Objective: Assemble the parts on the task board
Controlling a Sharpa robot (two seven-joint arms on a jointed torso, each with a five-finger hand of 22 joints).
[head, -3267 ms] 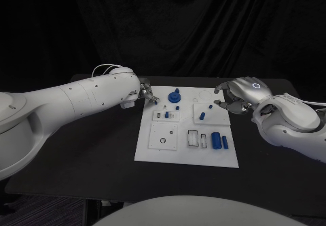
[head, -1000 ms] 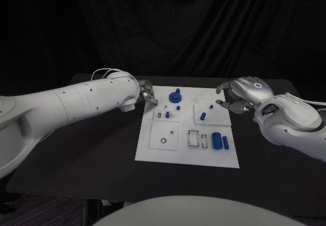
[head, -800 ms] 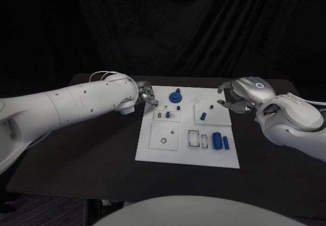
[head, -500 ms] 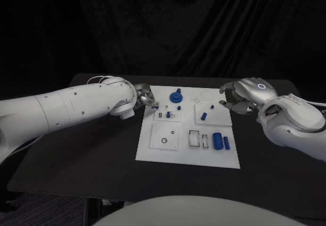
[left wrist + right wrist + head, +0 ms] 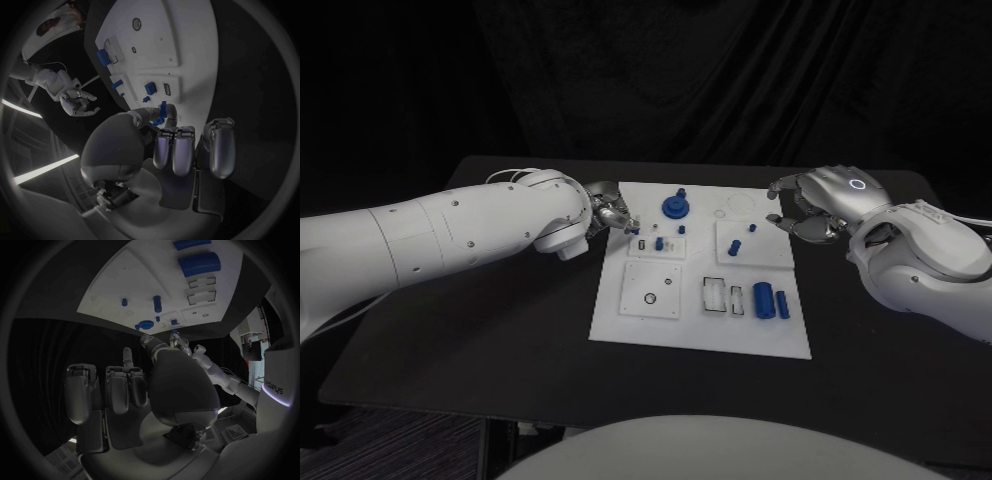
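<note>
Midway across the black tabletop [image 5: 473, 330] lies the white task board [image 5: 701, 330], a rectangle carrying several raised white square plates and small blue parts. At its far end stands a round blue disc with a peg [image 5: 675, 207]; nearer, a few short blue pegs [image 5: 733, 242] stand upright on two square plates. Toward the near right lie a thick blue cylinder [image 5: 762, 299] and, just beside it, a thinner blue bar [image 5: 782, 304], both flat and parallel to the board's long side. Next to them are two rectangular slots [image 5: 713, 294], which look empty, and a small ring-shaped hole [image 5: 648, 297] sits in the near left plate.

Bare tabletop runs wide on both long sides of the board and along its near edge; its far edge is close to the tabletop's back.

At the board's far left edge the left hand [image 5: 609, 209] hovers, pinching a small blue part [image 5: 161, 114] between thumb and a finger, the other fingers loosely curled. Near the far right edge the right hand [image 5: 808, 212] hangs with fingers curled inward, holding nothing.
</note>
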